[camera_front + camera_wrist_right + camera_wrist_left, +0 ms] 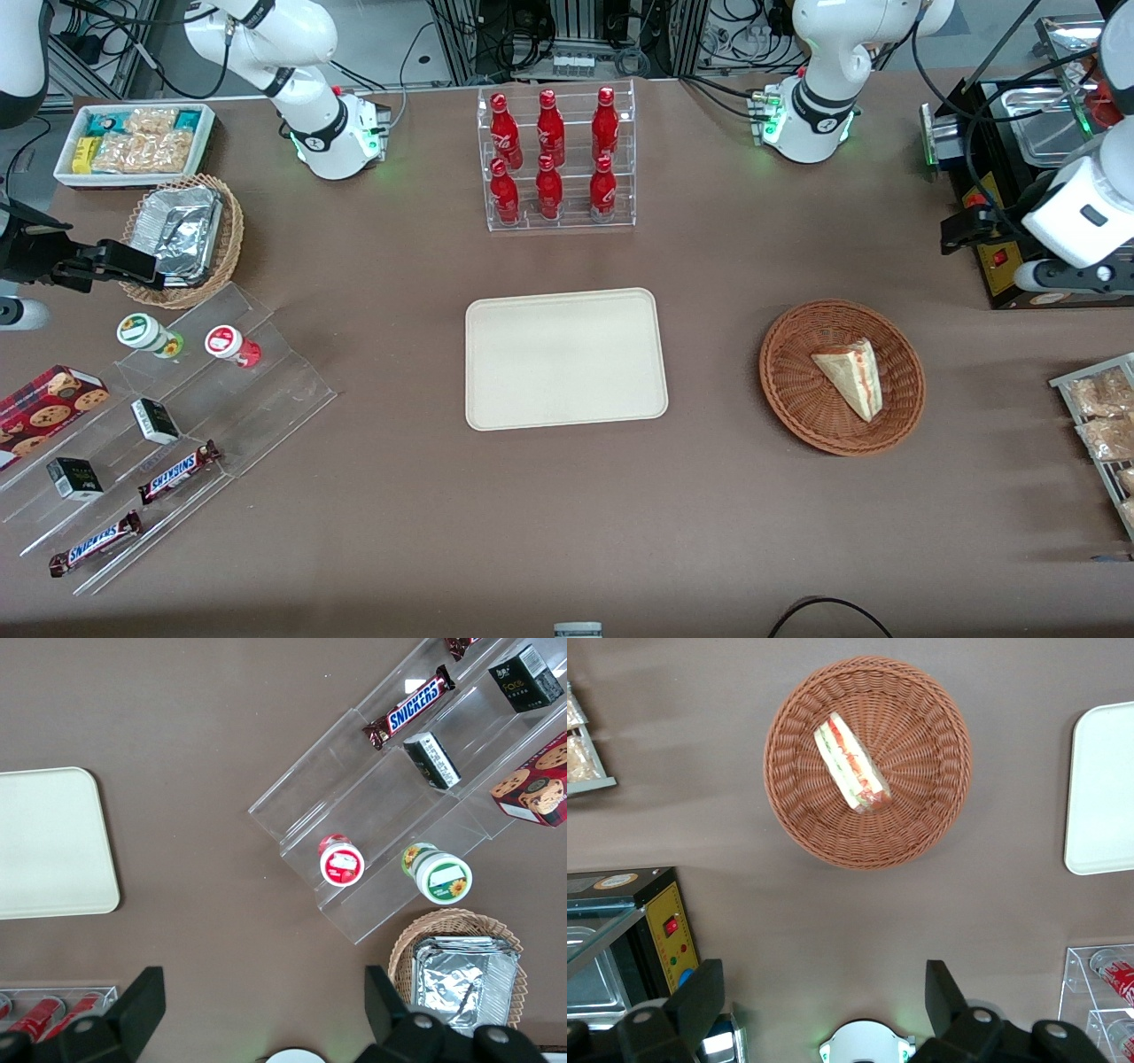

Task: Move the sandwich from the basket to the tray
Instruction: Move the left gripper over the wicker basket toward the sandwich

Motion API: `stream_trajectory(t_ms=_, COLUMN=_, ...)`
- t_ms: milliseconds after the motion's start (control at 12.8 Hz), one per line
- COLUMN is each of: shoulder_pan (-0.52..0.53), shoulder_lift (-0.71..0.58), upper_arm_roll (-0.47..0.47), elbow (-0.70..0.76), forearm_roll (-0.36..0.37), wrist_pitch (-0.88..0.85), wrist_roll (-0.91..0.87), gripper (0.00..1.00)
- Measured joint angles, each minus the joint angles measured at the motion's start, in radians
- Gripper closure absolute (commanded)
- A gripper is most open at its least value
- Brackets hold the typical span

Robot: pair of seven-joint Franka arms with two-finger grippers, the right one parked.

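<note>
The sandwich (852,375) (850,763), a pale bread wedge with red, orange and green layers on its cut side, lies in the round reddish-brown basket (797,390) (917,819). The cream tray (565,358) (1103,788) lies flat in the middle of the table with nothing on it. My left gripper (955,232) (824,992) hangs high over the table at the working arm's end, farther from the front camera than the basket and apart from it. Its fingers (702,994) stand wide open with nothing between them.
A black appliance with a metal pan (1019,177) (620,948) stands close beside the gripper. A wire rack of snack packets (1103,425) lies nearer the front camera. A clear rack of red bottles (556,159) stands farther back than the tray.
</note>
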Motion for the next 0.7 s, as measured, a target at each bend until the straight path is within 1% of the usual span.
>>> stream_trajectory(t_ms=468, shoulder_pan=0.000, shoulder_lift=0.006, upper_arm_roll=0.004, elbow=-0.007, forearm_roll=0.000, wrist_pitch=0.001, wrist_roll=0.000, gripper=0.00)
stream_trajectory(t_ms=702, shoulder_pan=0.004, shoulder_lift=0.024, upper_arm_roll=0.005, elbow=-0.058, forearm_roll=-0.002, wrist_pitch=0.063, wrist_roll=0.000, gripper=0.00)
